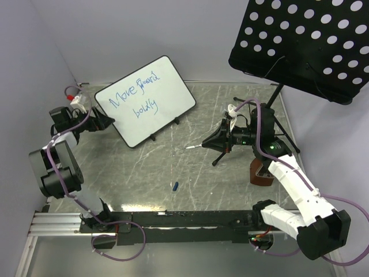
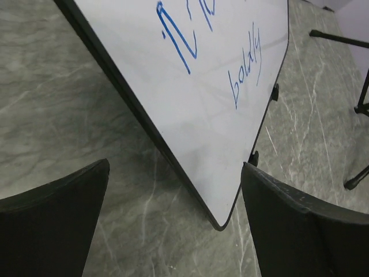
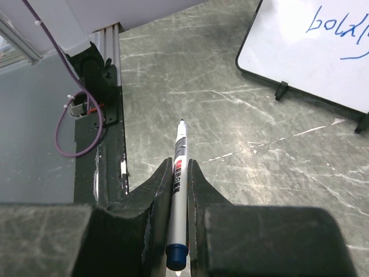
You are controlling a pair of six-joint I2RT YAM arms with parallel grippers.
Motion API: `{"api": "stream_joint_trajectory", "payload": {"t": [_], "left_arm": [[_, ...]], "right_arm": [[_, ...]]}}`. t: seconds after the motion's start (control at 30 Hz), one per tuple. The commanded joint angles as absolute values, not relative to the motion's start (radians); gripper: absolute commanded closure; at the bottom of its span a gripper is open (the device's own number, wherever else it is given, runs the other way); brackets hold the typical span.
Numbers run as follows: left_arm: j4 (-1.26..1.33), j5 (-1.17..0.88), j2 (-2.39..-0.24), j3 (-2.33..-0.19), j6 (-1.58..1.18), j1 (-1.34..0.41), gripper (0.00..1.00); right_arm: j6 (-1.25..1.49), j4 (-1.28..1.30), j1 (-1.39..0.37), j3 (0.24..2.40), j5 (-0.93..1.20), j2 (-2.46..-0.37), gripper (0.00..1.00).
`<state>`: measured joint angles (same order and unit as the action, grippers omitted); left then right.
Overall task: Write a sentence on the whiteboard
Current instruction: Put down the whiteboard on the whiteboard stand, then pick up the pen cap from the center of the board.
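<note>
Two hands: the left hand (image 1: 107, 122) has its fingers spread wide with nothing between them; the right hand (image 3: 180, 165) is clamped on a marker (image 3: 181, 144).
Left hand, place: at the whiteboard's (image 1: 151, 109) left edge, low over the counter (image 1: 173, 167). In the left wrist view the board's nearest rounded corner sits between the two finger pads; whether either pad touches the rim cannot be told.
Right hand, place: well apart from the board, to its right and over bare counter, in front of the music stand's (image 1: 300, 40) legs.
Marker: white barrel, gripped about mid-length, dark tip bare and pointing away from the hand, raised off the counter.
Whiteboard: far left part of the counter, propped at a tilt on small black feet, face toward the arms.
Sentence (image 1: 138, 92): blue handwriting in two lines on the board; the lower line reads "boldly", the upper starts with "Move", and its second word is unclear.
Small blue object (image 1: 174, 186): lying on the counter near its front middle, apart from both hands.
</note>
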<state>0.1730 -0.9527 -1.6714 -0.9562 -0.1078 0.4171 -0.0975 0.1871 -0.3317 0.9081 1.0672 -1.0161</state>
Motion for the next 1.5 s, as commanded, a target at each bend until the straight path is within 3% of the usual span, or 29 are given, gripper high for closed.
{"api": "stream_joint_trajectory", "payload": {"t": [0.0,0.13,0.33,0.47,0.53,0.67,0.83,0.97,1.13,1.37,1.43,1.47], "left_arm": [[0.247,-0.890,-1.579,-0.942,-0.163,0.436,0.03],[0.313,-0.761,-1.448,-0.818,-0.247,0.448,0.03],[0.267,-0.658,-1.028,-0.625,-0.437,0.423,0.03],[0.106,-0.657,-0.812,-0.575,-0.540,0.231,0.03],[0.019,-0.559,-0.776,-0.572,-0.578,-0.017,0.03],[-0.297,-0.194,-0.811,-0.618,-0.716,-0.412,0.03],[-0.354,0.104,-1.025,-0.643,-0.889,-0.893,0.03],[-0.485,0.247,-1.294,-0.787,-0.948,-1.028,0.03],[-0.468,0.315,-1.397,-0.833,-0.971,-1.115,0.01],[-0.397,0.272,-1.431,-0.775,-0.962,-1.117,0.22],[-0.399,0.272,-1.459,-0.791,-0.940,-1.115,0.39],[-0.409,0.270,-1.471,-0.813,-0.931,-1.115,0.52]], "right_arm": [[-0.098,0.150,-0.341,0.905,1.098,-0.982,1.00],[-0.095,0.147,-0.341,0.902,1.101,-0.976,1.00],[-0.100,0.150,-0.345,0.902,1.101,-0.976,1.00],[-0.109,0.159,-0.345,0.904,1.091,-0.968,1.00],[-0.113,0.161,-0.347,0.905,1.078,-0.965,1.00],[-0.120,0.170,-0.344,0.908,1.057,-0.972,1.00],[-0.132,0.179,-0.345,0.913,1.045,-0.986,1.00],[-0.138,0.189,-0.342,0.914,1.037,-0.992,1.00],[-0.149,0.199,-0.333,0.920,1.031,-0.999,1.00],[-0.155,0.206,-0.331,0.923,1.031,-1.017,1.00],[-0.155,0.209,-0.330,0.923,1.031,-1.023,1.00],[-0.155,0.207,-0.330,0.923,1.031,-1.023,1.00]]}}
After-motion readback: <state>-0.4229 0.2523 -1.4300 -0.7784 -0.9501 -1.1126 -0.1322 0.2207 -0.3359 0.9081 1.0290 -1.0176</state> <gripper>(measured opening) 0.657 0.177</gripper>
